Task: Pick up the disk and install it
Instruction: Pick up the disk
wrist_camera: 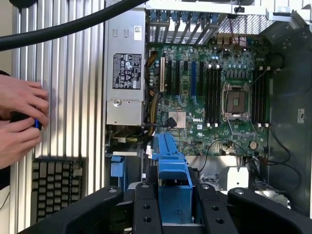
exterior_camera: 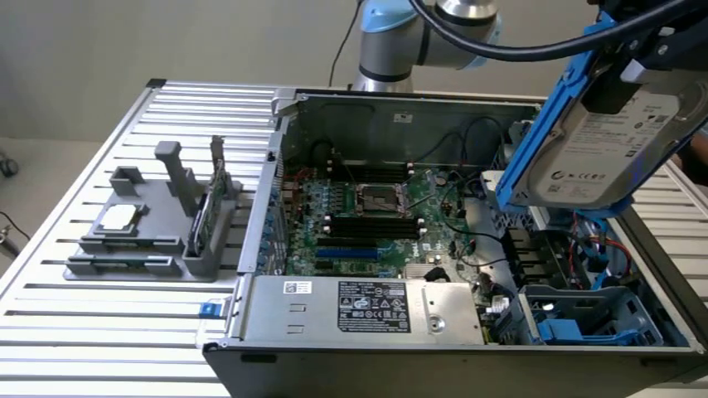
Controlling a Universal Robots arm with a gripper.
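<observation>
Well above the open computer case (exterior_camera: 332, 108), at the exterior view's right, the gripper (exterior_camera: 611, 98) holds the disk (exterior_camera: 598, 153) clear of everything, tilted, with its white label towards the camera and its blue carrier along its edge. In the wrist view the gripper (wrist_camera: 176, 197) has its black fingers (wrist_camera: 146, 207) closed against either side of the carrier, which runs on from them over the motherboard (wrist_camera: 214, 97); whether the pads also touch the metal body I cannot tell. Below the disk, in the case's near corner, sits a blue drive bay (exterior_camera: 586, 323), beside the long grey power supply (exterior_camera: 366, 307). A grey tray (exterior_camera: 144, 249) rests on the slatted table (exterior_camera: 99, 332). A person's hands (wrist_camera: 19, 97) lie near a keyboard (wrist_camera: 53, 187).
</observation>
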